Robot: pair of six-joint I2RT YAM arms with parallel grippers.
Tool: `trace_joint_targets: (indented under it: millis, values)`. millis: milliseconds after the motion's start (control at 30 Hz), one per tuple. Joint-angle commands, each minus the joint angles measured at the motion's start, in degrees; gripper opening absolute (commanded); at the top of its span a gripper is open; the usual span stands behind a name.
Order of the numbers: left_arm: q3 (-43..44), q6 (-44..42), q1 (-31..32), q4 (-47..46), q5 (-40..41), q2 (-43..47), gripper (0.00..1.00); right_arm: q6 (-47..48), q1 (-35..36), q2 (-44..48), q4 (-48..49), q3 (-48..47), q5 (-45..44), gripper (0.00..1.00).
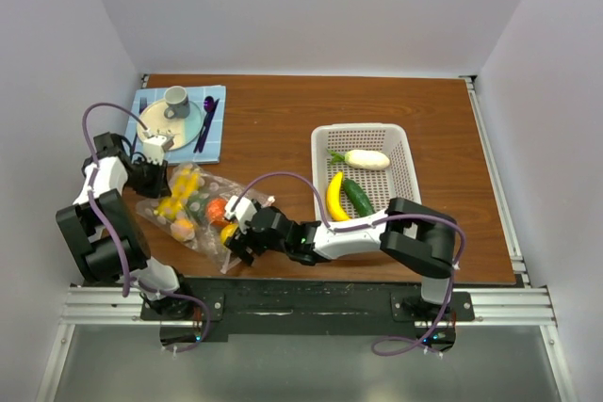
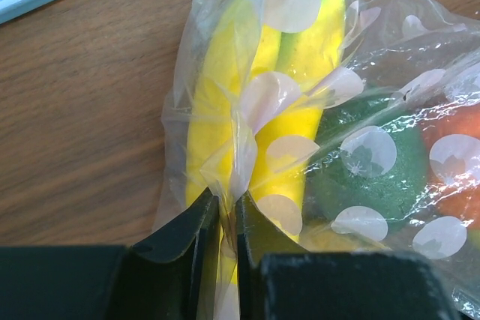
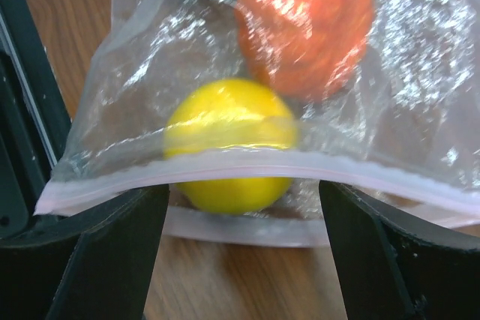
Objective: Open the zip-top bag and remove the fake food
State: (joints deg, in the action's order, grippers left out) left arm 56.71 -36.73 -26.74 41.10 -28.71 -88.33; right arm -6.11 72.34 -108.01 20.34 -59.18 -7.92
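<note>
The zip-top bag lies on the table's left side, with yellow, orange and green fake food inside. My left gripper is at its far end, shut on a fold of the dotted plastic beside two long yellow pieces. My right gripper stands open at the bag's near end. Its fingers flank the mouth, where the pinkish zipper strip has parted from the lower strip. A round yellow fruit sits just inside, with an orange piece behind it.
A white mesh basket at the right holds a cream-white piece, a banana and a cucumber. At the back left, a blue mat carries a plate, a cup and utensils. White walls enclose the table.
</note>
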Motion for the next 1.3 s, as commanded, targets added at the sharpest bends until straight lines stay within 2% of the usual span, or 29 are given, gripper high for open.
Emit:
trace_joint_targets:
  millis: [0,367,500,600,633,667,700,733,967,1067,1100,1267]
  values:
    - [-1.0,-0.8,1.2,-0.5,-2.0,1.0,0.17,0.6,-0.8,0.4,5.0,-2.4,-0.7,0.85]
    - [-2.5,0.0,2.1,-0.2,-2.3,1.1,0.16,-0.5,-1.9,-6.2,5.3,-6.0,1.9,0.85]
    - [-2.6,0.4,2.2,-0.1,-2.1,1.1,0.08,-0.9,-2.3,-7.2,5.2,-5.2,2.6,0.82]
    - [-2.2,0.6,2.1,-0.1,-1.6,0.8,0.0,-2.2,-2.7,-5.9,5.1,-3.6,3.2,0.65]
    - [-2.1,0.7,2.2,-0.6,-1.4,0.8,0.0,-2.6,-2.7,-5.1,5.1,-3.1,3.2,0.51]
    - [-1.9,0.8,2.1,-0.6,-1.1,0.4,0.0,-2.6,-2.7,-4.3,5.1,-1.7,3.4,0.42]
    - [-1.6,1.2,2.1,-0.8,-1.1,0.3,0.0,-2.5,-2.8,-2.3,4.9,-1.0,3.4,0.27]
    - [-1.4,1.4,2.1,-0.7,-1.0,0.0,0.0,-2.5,-2.7,-1.1,4.8,-0.2,3.3,0.22]
    - [1.9,1.9,2.2,-0.5,-0.6,-3.2,0.0,-1.8,-2.7,12.5,-1.7,6.1,-2.5,0.1]
    - [2.3,2.2,2.2,-1.5,-0.6,-4.3,0.0,-1.2,-2.7,19.1,-4.2,8.5,-6.7,0.06]
    - [2.4,2.5,2.2,-1.8,-0.6,-4.5,0.0,-1.2,-2.7,21.1,-4.9,9.1,-9.8,0.02]
    - [2.6,3.9,3.3,-1.5,-2.0,-5.0,0.0,-0.7,-5.4,32.8,-8.2,13.1,-19.1,0.0]
